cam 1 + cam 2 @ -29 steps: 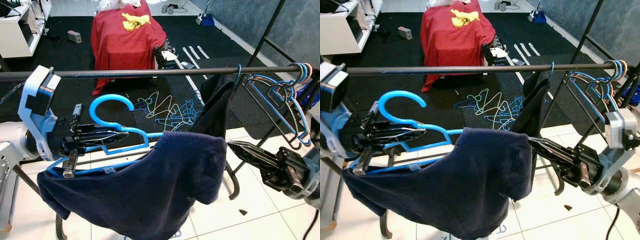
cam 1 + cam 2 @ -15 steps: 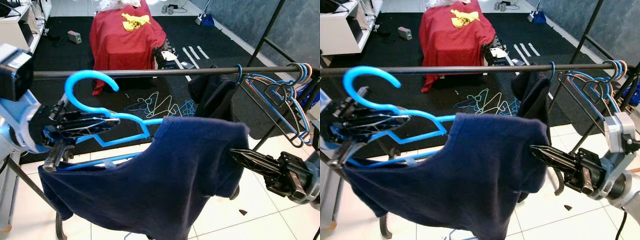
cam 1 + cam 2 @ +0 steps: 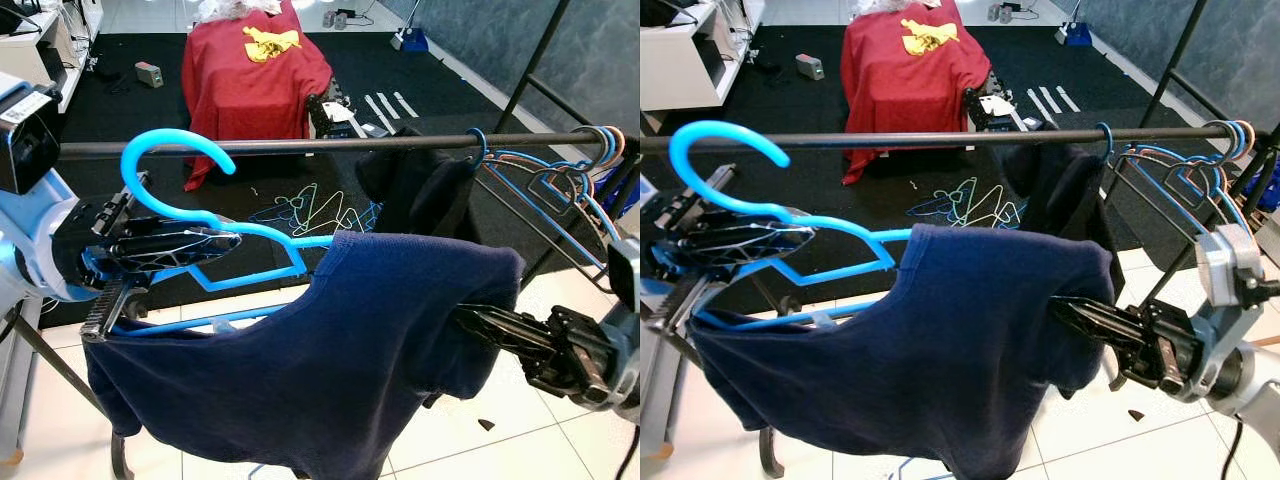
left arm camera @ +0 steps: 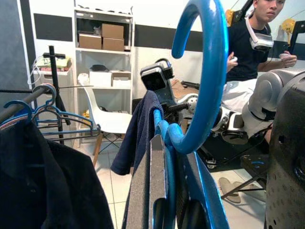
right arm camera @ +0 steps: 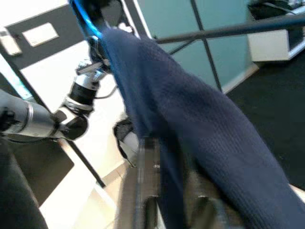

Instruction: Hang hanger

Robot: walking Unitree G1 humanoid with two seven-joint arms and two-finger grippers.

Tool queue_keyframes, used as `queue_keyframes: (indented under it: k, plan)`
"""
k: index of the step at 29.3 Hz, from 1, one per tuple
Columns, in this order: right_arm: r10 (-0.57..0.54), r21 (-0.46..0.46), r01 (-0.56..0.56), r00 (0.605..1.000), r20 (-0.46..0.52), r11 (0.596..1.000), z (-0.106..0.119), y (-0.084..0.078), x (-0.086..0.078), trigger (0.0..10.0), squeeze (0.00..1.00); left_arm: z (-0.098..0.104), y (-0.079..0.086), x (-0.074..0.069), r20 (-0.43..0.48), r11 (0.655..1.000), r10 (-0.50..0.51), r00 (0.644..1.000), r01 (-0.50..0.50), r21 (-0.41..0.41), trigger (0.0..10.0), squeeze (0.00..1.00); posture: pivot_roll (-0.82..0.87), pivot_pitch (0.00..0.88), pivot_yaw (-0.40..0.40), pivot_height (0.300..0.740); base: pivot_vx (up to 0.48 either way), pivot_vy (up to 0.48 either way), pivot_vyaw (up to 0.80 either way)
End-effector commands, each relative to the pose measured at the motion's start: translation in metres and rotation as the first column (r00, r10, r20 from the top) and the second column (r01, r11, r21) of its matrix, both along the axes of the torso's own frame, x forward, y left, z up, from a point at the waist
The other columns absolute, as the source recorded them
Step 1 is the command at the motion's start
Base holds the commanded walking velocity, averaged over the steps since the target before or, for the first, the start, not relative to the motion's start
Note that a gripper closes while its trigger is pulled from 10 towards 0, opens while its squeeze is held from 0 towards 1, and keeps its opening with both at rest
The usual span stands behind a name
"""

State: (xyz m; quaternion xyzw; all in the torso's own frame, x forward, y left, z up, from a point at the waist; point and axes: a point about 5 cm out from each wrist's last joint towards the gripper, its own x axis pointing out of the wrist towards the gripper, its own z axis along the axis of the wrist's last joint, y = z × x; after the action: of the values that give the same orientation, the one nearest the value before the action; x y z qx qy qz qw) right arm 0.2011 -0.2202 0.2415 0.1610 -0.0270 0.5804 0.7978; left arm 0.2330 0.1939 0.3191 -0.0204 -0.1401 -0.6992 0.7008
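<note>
Nearest the camera, in the lower centre of the left eye view, a dark navy knitted garment (image 3: 330,370) hangs in a broad drape from a bright blue plastic hanger (image 3: 215,235). The hanger lies tilted, its hook curling up at the upper left of the frame, its tip right at the level of the black metal clothes rail (image 3: 300,146) and not hooked over it.

The left gripper (image 3: 175,247), at the left edge of the frame, is clenched on the hanger's neck just below the hook; in the left wrist view the blue hook (image 4: 202,76) rises directly from between the black fingers (image 4: 143,191).

At the lower right, the right gripper (image 3: 480,322) reaches in against the garment's right side. Its fingertips are buried in the cloth, so it cannot be told whether they are clenched or released; the right wrist view is blurred, with navy fabric (image 5: 200,133) lying over the fingers.

Farther back, the rail crosses the whole frame. On its right part hangs a black garment (image 3: 420,190), and beyond that a bunch of empty blue, black and orange wire hangers (image 3: 560,180).

Behind the rail, loose wire hangers (image 3: 320,212) lie tangled on the black carpet (image 3: 130,110). At the upper centre stands a piece of furniture under a red cloth (image 3: 250,75).
</note>
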Motion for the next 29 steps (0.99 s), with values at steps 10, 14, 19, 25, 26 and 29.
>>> queue_keyframes:
  k: [10, 14, 19, 25, 26, 29]
  plan:
    - [0.000, 0.160, -0.032, 0.980, 0.198, 0.987, 0.051, -0.024, -0.018, 10.0, 1.00, 0.004, 0.001, 0.001, 0.021, 1.000, -0.002, 1.000, 0.003, -0.009, 10.0, 0.00, 0.05, 0.164, -0.064, 0.740, 0.000, 0.000, 0.00]
    - [-0.024, 0.178, -0.018, 0.972, 0.234, 0.984, 0.059, -0.030, -0.021, 10.0, 1.00, 0.004, 0.002, 0.002, 0.022, 1.000, -0.001, 1.000, 0.002, -0.009, 10.0, 0.00, 0.04, 0.164, -0.063, 0.740, 0.000, 0.000, 0.00]
    - [-0.176, 0.236, 0.106, 0.938, 0.300, 0.966, 0.074, -0.048, -0.016, 10.0, 1.00, 0.005, -0.001, 0.001, 0.029, 1.000, -0.016, 0.999, 0.017, -0.009, 10.0, 0.00, 0.04, 0.162, -0.064, 0.740, 0.000, 0.000, 0.00]
    - [-0.230, 0.032, 0.228, 0.950, 0.213, 0.973, 0.047, -0.042, -0.001, 10.0, 0.35, 0.007, -0.002, 0.000, 0.038, 1.000, -0.020, 0.999, 0.021, -0.009, 10.0, 0.00, 0.05, 0.161, -0.064, 0.740, 0.000, 0.000, 0.00]
    - [-0.229, -0.039, 0.239, 0.957, 0.179, 0.970, 0.036, -0.040, 0.002, 10.0, 0.00, 0.008, -0.002, -0.001, 0.042, 1.000, -0.023, 0.999, 0.024, -0.011, 10.0, 0.00, 0.05, 0.161, -0.064, 0.740, 0.000, 0.000, 0.00]
    - [-0.226, -0.074, 0.240, 0.961, 0.157, 0.968, 0.030, -0.039, 0.003, 10.0, 0.00, 0.009, -0.002, -0.001, 0.044, 1.000, -0.025, 0.999, 0.026, -0.013, 10.0, 0.00, 0.05, 0.161, -0.064, 0.740, 0.000, 0.000, 0.00]
